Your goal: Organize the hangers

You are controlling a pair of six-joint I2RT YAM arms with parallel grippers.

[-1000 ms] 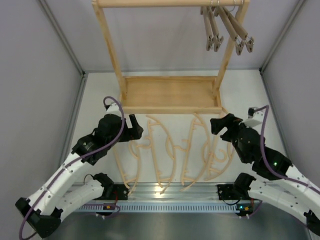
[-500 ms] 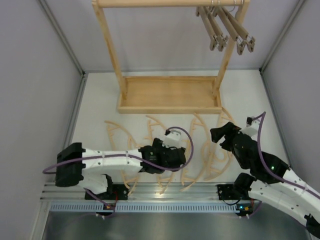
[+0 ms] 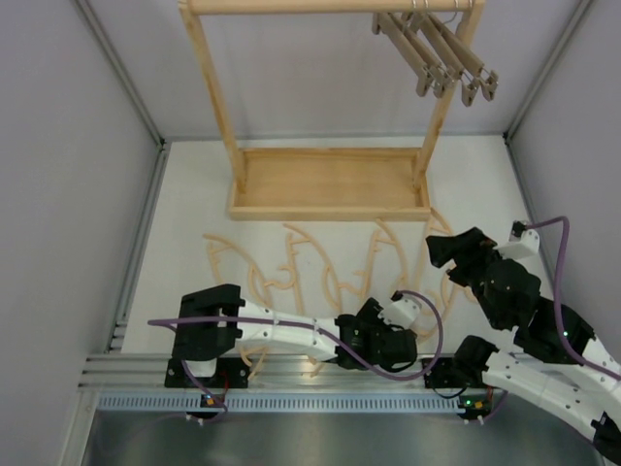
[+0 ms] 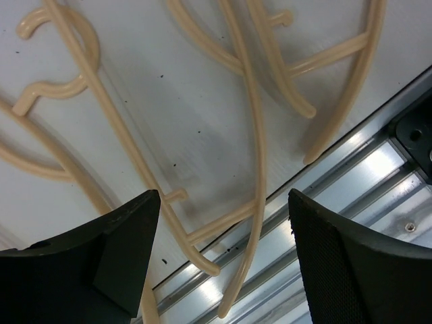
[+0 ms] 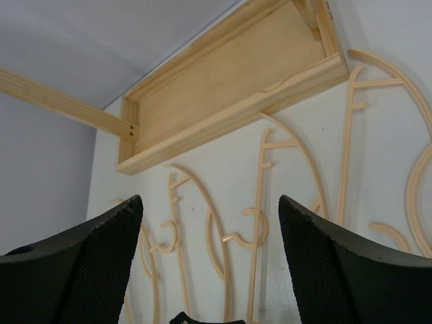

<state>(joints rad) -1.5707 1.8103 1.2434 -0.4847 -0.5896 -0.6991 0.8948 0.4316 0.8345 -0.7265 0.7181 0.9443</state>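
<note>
Near table [image 4: 196, 115] edge at 6 o'clock, left pincer [image 4: 223, 263] hovers spread over pale hangers [image 4: 258, 135]; right pincer [image 5: 209, 256] spread, empty. Pickup step, apparently; next needs descent, then pinching one hanger.

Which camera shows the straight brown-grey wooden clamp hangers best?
The top external view: the straight brown-grey wooden clamp hangers hang at the right end of the pale wooden rail. Neither wrist view shows them; both look at pale curved wooden hangers lying flat.

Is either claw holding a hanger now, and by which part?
Nothing is held. The left claw is open above the pale hangers, touching none; the right claw is open and empty too.
</note>
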